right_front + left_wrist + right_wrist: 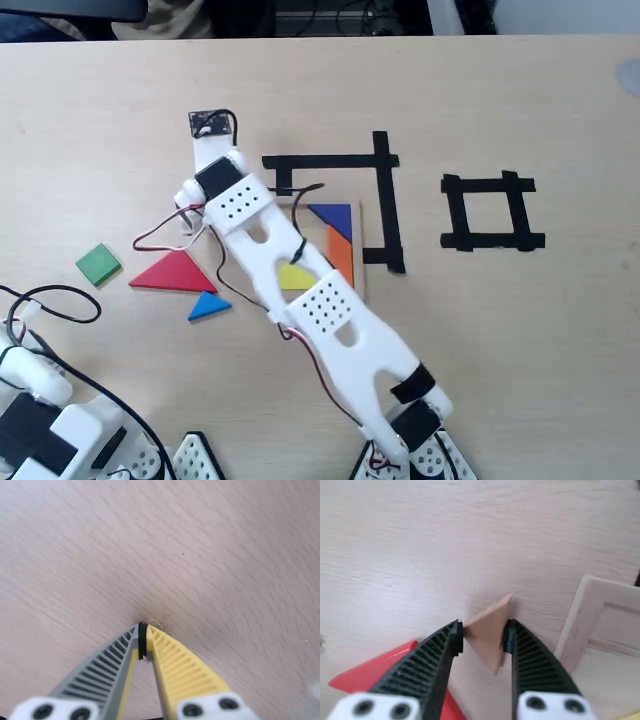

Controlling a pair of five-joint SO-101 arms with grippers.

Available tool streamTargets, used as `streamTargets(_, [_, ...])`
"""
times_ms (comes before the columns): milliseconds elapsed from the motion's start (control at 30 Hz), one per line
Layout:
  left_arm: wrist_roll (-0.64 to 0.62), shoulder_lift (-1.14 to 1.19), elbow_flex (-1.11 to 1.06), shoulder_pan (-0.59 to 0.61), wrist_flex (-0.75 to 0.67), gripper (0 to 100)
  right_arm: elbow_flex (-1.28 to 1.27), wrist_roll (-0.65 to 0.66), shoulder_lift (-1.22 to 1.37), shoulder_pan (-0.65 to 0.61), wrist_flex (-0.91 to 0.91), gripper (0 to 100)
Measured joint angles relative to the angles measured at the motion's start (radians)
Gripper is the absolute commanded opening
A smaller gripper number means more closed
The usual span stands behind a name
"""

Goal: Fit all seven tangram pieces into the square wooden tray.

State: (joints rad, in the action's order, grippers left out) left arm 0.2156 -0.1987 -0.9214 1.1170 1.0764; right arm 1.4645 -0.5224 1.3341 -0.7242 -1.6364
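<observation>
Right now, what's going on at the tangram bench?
The right arm has its jaws shut on a tan triangle beside the wooden tray, near the red triangle. Blue, orange and yellow pieces lie in the tray; a green square and small blue triangle lie on the table. The left arm sits parked, jaws shut on nothing.

Square piece (98,264), large triangle (172,272), small triangle (209,306) left of tray (361,262), taped square (490,212) right of it

The high camera looks down on the table (500,100) that both wrist cameras view closely, probably obliquely.
</observation>
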Motion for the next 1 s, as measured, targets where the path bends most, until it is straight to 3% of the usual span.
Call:
streamTargets(200, [0.000, 0.000, 0.000, 0.000, 0.000, 3, 0.000, 0.029, 0.000, -0.011, -0.002, 4.1])
streamTargets(1000, [0.000, 0.000, 0.000, 0.000, 0.000, 3, 0.012, 0.029, -0.003, -0.012, -0.029, 1.1])
